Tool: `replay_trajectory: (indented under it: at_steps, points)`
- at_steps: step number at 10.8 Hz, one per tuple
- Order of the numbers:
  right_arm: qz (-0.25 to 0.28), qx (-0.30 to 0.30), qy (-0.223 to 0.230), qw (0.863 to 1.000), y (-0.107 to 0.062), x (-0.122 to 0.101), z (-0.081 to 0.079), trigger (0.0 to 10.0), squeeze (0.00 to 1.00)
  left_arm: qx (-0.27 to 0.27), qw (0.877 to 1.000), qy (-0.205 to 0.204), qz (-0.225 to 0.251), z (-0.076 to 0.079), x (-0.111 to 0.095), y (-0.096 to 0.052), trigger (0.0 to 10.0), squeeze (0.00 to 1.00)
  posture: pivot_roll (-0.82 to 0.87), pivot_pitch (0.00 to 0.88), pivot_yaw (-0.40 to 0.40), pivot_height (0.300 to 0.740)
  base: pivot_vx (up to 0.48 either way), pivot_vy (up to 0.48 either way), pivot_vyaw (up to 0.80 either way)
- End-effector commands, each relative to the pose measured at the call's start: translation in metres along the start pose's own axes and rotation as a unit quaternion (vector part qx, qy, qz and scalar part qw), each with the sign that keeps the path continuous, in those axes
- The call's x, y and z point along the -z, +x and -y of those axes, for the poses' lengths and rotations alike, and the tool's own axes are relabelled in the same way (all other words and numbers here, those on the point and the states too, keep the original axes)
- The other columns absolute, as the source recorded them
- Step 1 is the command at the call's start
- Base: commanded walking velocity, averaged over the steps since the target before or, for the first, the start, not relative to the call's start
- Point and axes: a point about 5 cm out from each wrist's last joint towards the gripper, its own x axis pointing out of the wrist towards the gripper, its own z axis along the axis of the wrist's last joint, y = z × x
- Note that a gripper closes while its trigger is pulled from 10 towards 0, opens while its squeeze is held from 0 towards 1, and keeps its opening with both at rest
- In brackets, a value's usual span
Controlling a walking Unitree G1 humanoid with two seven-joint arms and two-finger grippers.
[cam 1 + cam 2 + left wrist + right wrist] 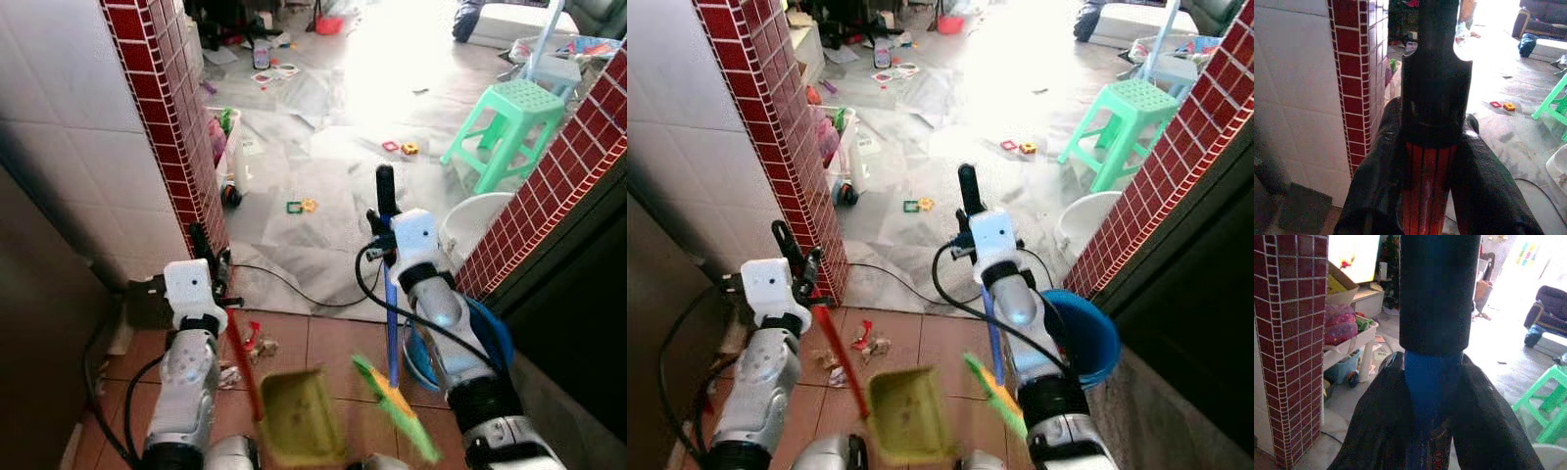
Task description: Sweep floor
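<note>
My left pincer (203, 241) pinches the red dustpan (299, 416) handle | right pincer (384, 196) pinches the blue broom (392, 333) handle | scraps (257, 343) beside dustpan, toys (302, 206) on floor (323, 176) beyond | sweeping barely begun, I judge

Dustpan (299, 416) and green brush head (397, 406) are smeared with blur, cut off at 6 o'clock. Litter (257, 343) too small to identify.

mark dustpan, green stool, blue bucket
dustpan (906, 416): right eye view, middle of the yellow-green scoop.
green stool (514, 103): left eye view, on the seat top.
blue bucket (1095, 333): right eye view, on the inner wall by the rim.
</note>
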Motion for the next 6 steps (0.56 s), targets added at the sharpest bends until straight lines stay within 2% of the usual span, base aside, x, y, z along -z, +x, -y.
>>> replay_trajectory:
  at_steps: [1, 4, 6]
  points:
    - [0.007, 0.007, -0.001, 1.000, -0.001, -0.002, 0.002, 10.0, 0.00, 0.020, 1.000, -0.006, 0.023, 0.008, -0.011, 0.003, 10.0, 0.00, -0.07, 0.000, -0.012, 0.740, 0.000, 0.000, 0.00]
    - [0.011, 0.025, -0.007, 1.000, -0.001, -0.004, 0.012, 10.0, 0.00, 0.038, 0.999, -0.016, 0.026, 0.017, -0.017, 0.011, 10.0, 0.00, -0.10, 0.000, 0.017, 0.740, -0.273, 0.000, 0.00]
    - [0.010, 0.042, -0.007, 0.999, -0.002, -0.003, 0.016, 10.0, 0.00, 0.046, 0.999, -0.012, 0.022, 0.014, -0.018, 0.012, 10.0, 0.00, -0.10, 0.000, 0.033, 0.740, -0.272, 0.000, 0.00]
